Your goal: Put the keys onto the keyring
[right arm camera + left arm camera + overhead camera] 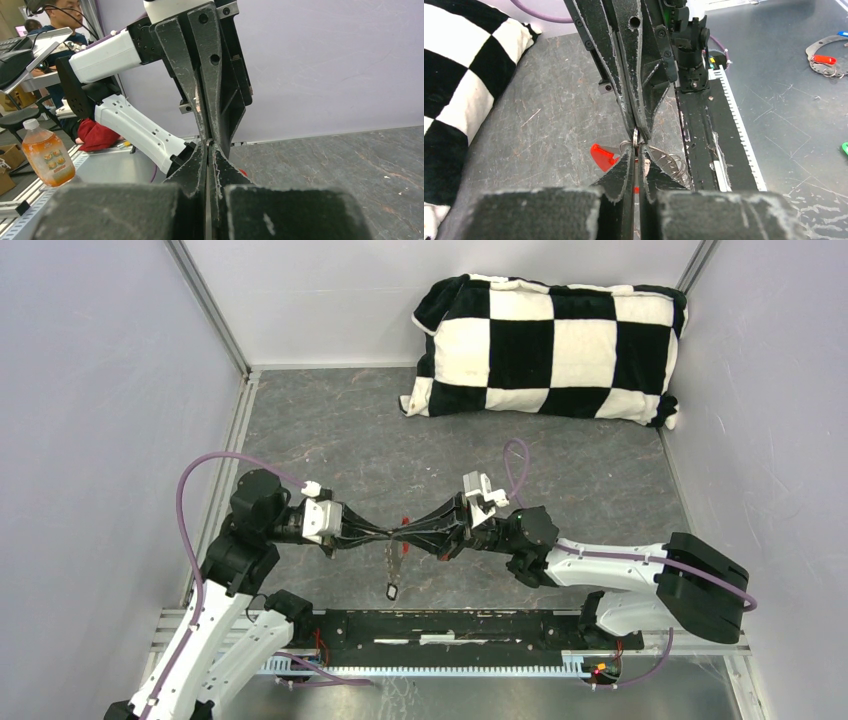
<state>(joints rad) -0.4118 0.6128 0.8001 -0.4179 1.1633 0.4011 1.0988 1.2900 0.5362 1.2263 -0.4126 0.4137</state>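
Observation:
My left gripper and right gripper meet tip to tip above the table's middle. Both are shut on one thin silver ring of the keyring, which shows edge-on between the pads. In the left wrist view a small red-headed key sticks out on the far side of the ring, its metal shaft reaching the ring. Silver rings fan out on the near side. From above, a chain hangs down to a dark-headed key. I cannot make out the long red fob.
A black-and-white checkered pillow lies at the back right. A black rail runs along the near edge. Off the table are other keyrings and an orange bottle. Grey walls stand on both sides.

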